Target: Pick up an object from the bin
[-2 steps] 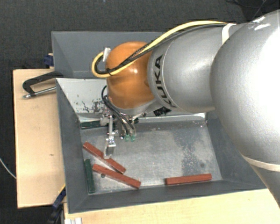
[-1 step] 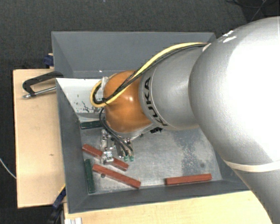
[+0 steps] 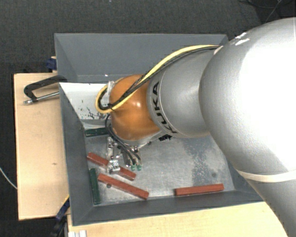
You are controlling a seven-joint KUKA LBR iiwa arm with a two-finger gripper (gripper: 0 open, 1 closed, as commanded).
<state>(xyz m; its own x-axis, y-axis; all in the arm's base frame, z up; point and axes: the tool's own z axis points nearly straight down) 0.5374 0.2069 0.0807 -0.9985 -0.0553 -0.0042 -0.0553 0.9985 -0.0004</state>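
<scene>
Gripper (image 3: 122, 164) is low in the bin (image 3: 134, 42), down among the red-brown bars. You cannot tell from this view whether it is released or clenched; the orange cover (image 3: 130, 109) and the arm (image 3: 236, 96) overhang it, and nothing reads clearly as held.

Likely target, by position only: the short red-brown piece (image 3: 125, 174), touching or just below the gripper's tip. A second short red-brown bar (image 3: 97, 158) lies just beside the gripper, toward the view's left. The long red-brown bar (image 3: 124, 186) lies aslant just below the gripper. The dark green bar (image 3: 94, 186) is further left of the gripper, along the bin wall. A lone red-brown bar (image 3: 198, 189) lies well apart from the gripper, toward the view's right.

Risks, as judged from here:
- The bars are crowded around the gripper. A close could catch two at once, or pinch one by its end so that it swings and drops on the lift.
- The bars lie flat on the floor. A grip that comes down on top of one rather than across it would slide off.
- The short piece may overlap the long bar. Lifting one could drag the other.

Hard to make out:
- Whether the short piece under the gripper is separate or joined to the bar to its left.
- The floor beneath the orange cover, which is hidden.
- A white sheet (image 3: 80, 97) above the gripper, against the far-left wall, partly covered by the cover.
</scene>
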